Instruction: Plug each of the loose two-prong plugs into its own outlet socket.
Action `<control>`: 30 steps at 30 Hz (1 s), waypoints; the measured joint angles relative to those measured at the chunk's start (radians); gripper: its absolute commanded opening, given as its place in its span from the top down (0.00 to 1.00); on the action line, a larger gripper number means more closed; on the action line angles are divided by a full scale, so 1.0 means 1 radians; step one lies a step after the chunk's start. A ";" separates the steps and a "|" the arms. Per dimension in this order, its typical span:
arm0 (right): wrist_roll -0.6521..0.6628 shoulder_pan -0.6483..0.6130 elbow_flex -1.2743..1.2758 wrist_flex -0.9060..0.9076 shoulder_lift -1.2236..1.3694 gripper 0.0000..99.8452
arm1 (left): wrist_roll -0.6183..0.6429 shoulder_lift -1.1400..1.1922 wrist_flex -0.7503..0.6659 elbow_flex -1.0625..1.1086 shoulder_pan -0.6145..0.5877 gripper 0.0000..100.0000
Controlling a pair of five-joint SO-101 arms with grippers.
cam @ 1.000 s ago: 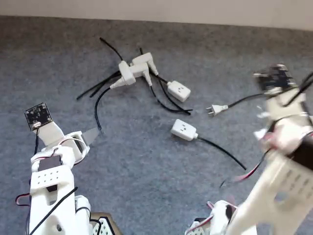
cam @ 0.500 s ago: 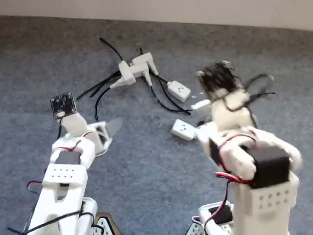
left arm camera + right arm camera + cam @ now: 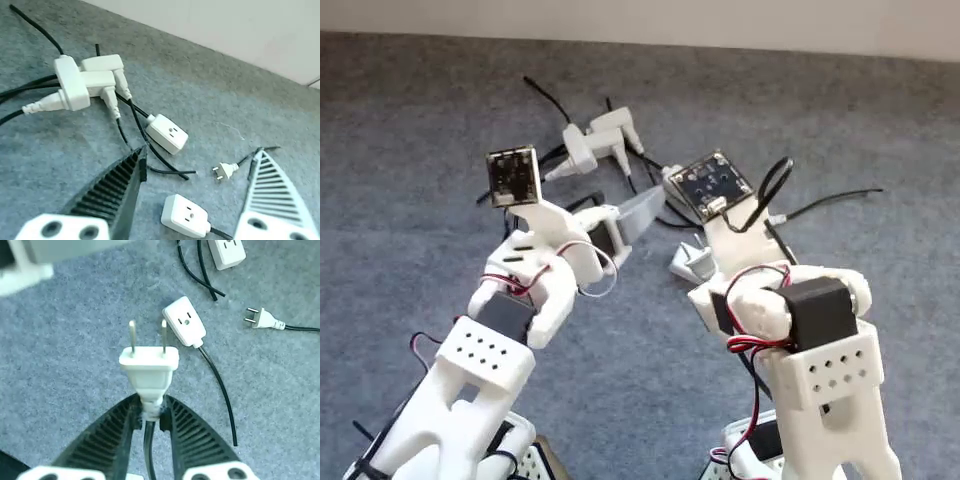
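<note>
My right gripper (image 3: 150, 412) is shut on the cord end of a white two-prong plug (image 3: 149, 365), whose prongs point out above the grey carpet. Just beyond the prongs lies a white outlet socket (image 3: 185, 321) on a black cord. A second socket (image 3: 227, 251) lies farther off, and a loose two-prong plug (image 3: 260, 319) rests on the carpet. My left gripper (image 3: 195, 200) is open above the near socket (image 3: 185, 216), with the far socket (image 3: 168, 133) and the loose plug (image 3: 224, 171) ahead. From above, the left gripper (image 3: 635, 215) hangs over the cords beside the right arm (image 3: 760, 300).
A cluster of white plugs and sockets joined together (image 3: 595, 145) lies at the back with black cords (image 3: 535, 175) spreading left. More cord (image 3: 830, 200) runs off to the right. A pale wall edge (image 3: 640, 20) borders the far side of the carpet (image 3: 400, 120).
Both arms have swung in from the sides toward the middle of the carpet. The left gripper now hangs over the cords and the right arm covers the near socket from above.
</note>
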 measured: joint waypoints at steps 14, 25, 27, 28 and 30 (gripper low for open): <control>0.000 -0.107 0.124 -0.104 0.041 0.96 | 0.000 0.000 0.000 0.000 0.018 0.67; 0.000 -0.107 0.133 -0.176 0.190 0.96 | 0.006 0.002 0.000 0.095 0.203 0.67; 0.000 -0.107 0.133 -0.173 0.164 0.96 | 0.006 0.002 0.000 0.115 0.204 0.67; 0.000 -0.107 0.133 -0.164 0.144 0.96 | 0.006 0.002 0.000 0.118 0.206 0.67; 0.000 -0.107 0.103 -0.117 0.103 0.96 | 0.006 0.000 -0.005 0.126 0.206 0.67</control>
